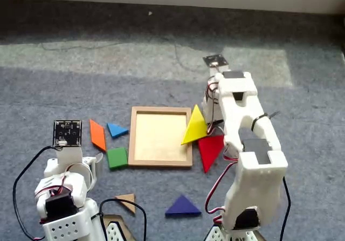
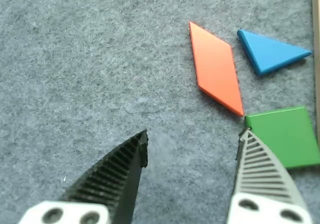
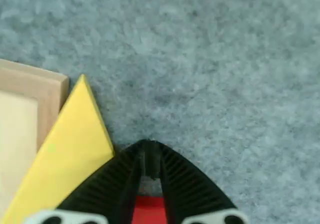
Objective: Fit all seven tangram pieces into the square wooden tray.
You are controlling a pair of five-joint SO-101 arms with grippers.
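Note:
The square wooden tray [image 1: 132,138] lies mid-carpet with nothing inside it. A yellow triangle [image 1: 195,126] rests tilted over its right rim [image 3: 50,103], and a red triangle [image 1: 210,150] lies just beside that. My right gripper [image 3: 147,151] is shut, its tips on the carpet at the yellow triangle's [image 3: 60,159] edge, with red showing under the fingers. Left of the tray lie an orange parallelogram [image 2: 216,67], a light blue triangle [image 2: 267,51] and a green square [image 2: 285,134]. My left gripper [image 2: 194,136] hangs open over bare carpet, one fingertip beside the green square's corner.
A tan small triangle [image 1: 127,201] and a dark blue triangle [image 1: 183,206] lie near the front between the two arm bases. Black cables run by the left arm's base [image 1: 64,219]. Open carpet stretches behind the tray.

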